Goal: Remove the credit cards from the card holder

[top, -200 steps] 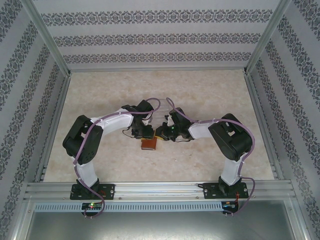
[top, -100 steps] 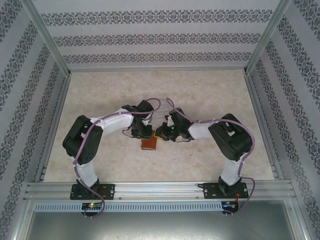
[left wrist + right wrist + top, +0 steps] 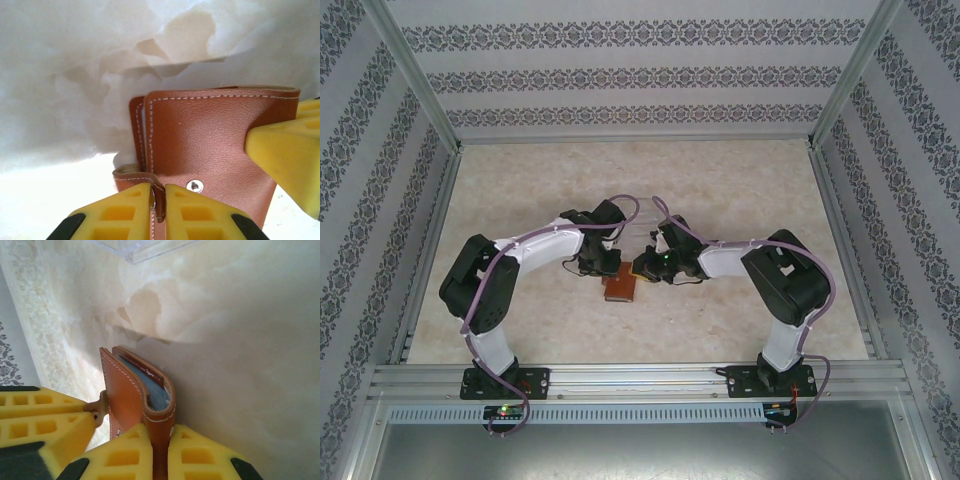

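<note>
And the left claw (image 3: pixel 158 194) has pinched in. A second ago its jaws stood partly apart, and now the yellow pads are narrowed right down on the strap tab (image 3: pixel 134 175) of the card holder (image 3: pixel 210 135). The holder has not shifted on the surface (image 3: pixel 740 190); it sits in the same spot between the two arms, near the middle. In the overhead view the left arm's elbow has slid a touch outward and toward the near edge.

The right claw (image 3: pixel 159 436) is closed tight on the folded edge of the holder, its broad face up. A sliver of pale grey-blue lining (image 3: pixel 156 386) peeks out between the leather leaves. The clear plastic stand (image 3: pixel 145 247) lies just beyond.

So both claws now have a hold, one on the body and one on the tab. That looks like the set-up for pulling the flap open, which has to come before any credit cards leave.

As for pose, both arms are bent at the elbow and reach inward, with their wrists nearly meeting over the holder.
</note>
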